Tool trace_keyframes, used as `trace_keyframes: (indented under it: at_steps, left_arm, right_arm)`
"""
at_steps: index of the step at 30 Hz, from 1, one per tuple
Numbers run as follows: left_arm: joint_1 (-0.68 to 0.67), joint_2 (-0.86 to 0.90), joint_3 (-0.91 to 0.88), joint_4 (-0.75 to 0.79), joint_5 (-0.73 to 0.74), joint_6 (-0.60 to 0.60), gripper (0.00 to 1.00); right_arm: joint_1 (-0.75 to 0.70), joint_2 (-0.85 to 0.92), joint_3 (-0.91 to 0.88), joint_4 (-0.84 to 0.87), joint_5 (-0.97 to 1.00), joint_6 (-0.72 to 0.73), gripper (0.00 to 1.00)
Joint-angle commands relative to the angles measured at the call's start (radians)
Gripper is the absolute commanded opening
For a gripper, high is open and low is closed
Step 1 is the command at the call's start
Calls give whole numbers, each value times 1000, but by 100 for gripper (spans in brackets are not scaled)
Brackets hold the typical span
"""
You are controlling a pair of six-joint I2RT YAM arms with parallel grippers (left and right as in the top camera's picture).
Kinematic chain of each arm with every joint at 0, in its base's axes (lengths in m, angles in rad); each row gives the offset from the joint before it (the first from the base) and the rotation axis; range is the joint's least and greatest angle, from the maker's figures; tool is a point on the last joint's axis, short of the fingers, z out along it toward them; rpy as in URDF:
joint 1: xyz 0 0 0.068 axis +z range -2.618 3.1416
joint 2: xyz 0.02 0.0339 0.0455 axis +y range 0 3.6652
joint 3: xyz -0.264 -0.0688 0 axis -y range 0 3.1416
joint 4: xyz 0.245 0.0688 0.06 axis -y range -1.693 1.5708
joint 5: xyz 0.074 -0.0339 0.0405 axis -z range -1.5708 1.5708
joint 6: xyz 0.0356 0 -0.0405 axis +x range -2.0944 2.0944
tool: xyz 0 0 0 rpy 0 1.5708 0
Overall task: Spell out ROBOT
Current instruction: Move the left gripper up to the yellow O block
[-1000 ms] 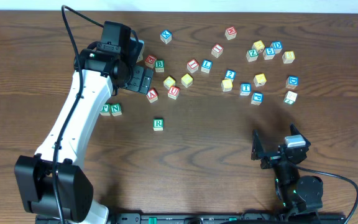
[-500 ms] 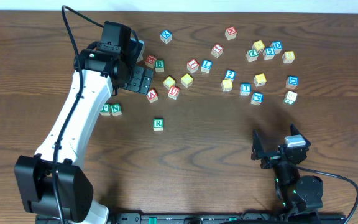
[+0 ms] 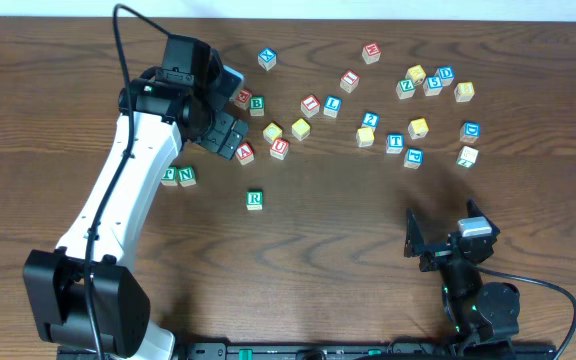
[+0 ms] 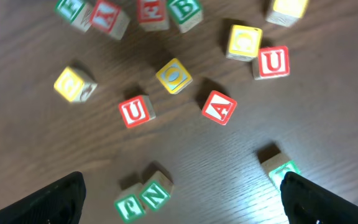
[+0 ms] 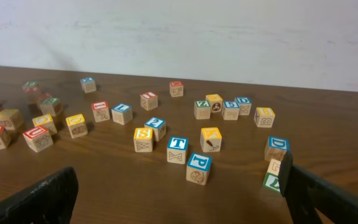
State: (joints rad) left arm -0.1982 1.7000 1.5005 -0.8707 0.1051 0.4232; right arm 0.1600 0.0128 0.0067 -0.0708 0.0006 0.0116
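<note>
Lettered wooden blocks lie scattered over the far half of the table. A green R block (image 3: 255, 200) sits alone nearer the front and shows at the lower right of the left wrist view (image 4: 278, 171). A green B block (image 3: 257, 103) (image 4: 185, 7), a yellow O block (image 4: 174, 75) and a blue T block (image 3: 395, 142) (image 5: 178, 149) lie among the others. My left gripper (image 3: 225, 134) (image 4: 191, 202) is open and empty, hovering above the red A block (image 3: 245, 153) (image 4: 219, 107). My right gripper (image 3: 443, 236) (image 5: 179, 202) is open and empty, raised near the front right.
Green P and N blocks (image 3: 178, 176) (image 4: 143, 196) sit side by side to the left. Two red U blocks (image 4: 135, 111) (image 4: 272, 61) lie near the O. A blue P block (image 5: 198, 168) lies just in front of my right gripper. A white wall backs the table.
My left wrist has turned slightly over the left cluster. The blocks and the right arm have not moved.
</note>
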Motion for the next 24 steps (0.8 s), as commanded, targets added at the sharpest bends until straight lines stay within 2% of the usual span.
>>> trace_keyframes:
  at_steps: [1, 5, 15, 24]
  left_arm:
    - [3, 19, 21, 1, 95, 353, 99]
    - [5, 44, 21, 12, 112, 454, 99]
    - [19, 232, 80, 44, 142, 465, 98]
    - [37, 426, 426, -183, 146, 528, 97]
  right_arm:
    - [-9, -3, -1, -5, 8, 10, 99]
    - [-9, -3, -1, -5, 8, 10, 99]
    - [-9, -3, -2, -5, 8, 10, 99]
    - [-9, -3, -1, -5, 8, 10, 99]
